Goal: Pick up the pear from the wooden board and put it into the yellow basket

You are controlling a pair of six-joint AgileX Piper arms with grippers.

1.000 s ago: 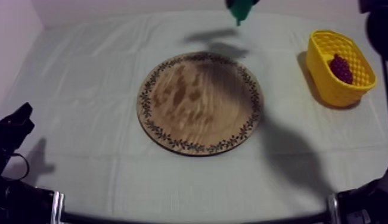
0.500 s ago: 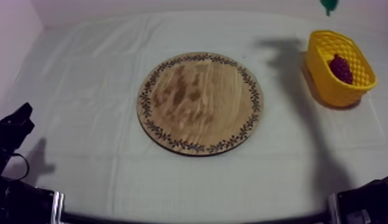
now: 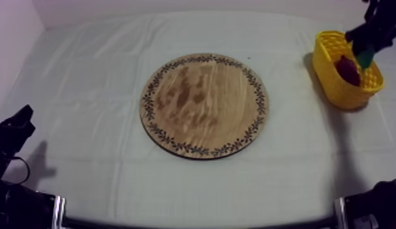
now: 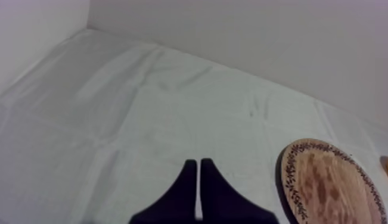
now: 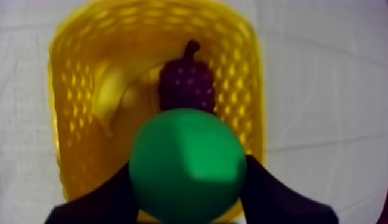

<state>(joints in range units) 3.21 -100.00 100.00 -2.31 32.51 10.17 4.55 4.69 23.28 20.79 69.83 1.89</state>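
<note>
Recorded green pear (image 5: 187, 164) clamped in right gripper (image 5: 188, 193), hanging over the yellow basket (image 5: 71, 107).

From the right wrist, saw 2 black fingers (image 5: 106, 202) pressed against either side of the smooth, round pear, directly above a knobbly dark bunch of grapes (image 5: 185, 83) lying inside the perforated basket; from above, made out just a sliver of green over the basket, the grapes a dark red lump. Logged round wooden board (image 3: 204, 105), leaf-patterned rim, blotchy grain, mid-table on the creased cloth (image 3: 84, 73), well apart from the basket. From the left wrist, noted left gripper (image 4: 199, 179), fingers together as a narrow wedge, gripping nothing, held up at the table's left edge, well away from the board.
</note>
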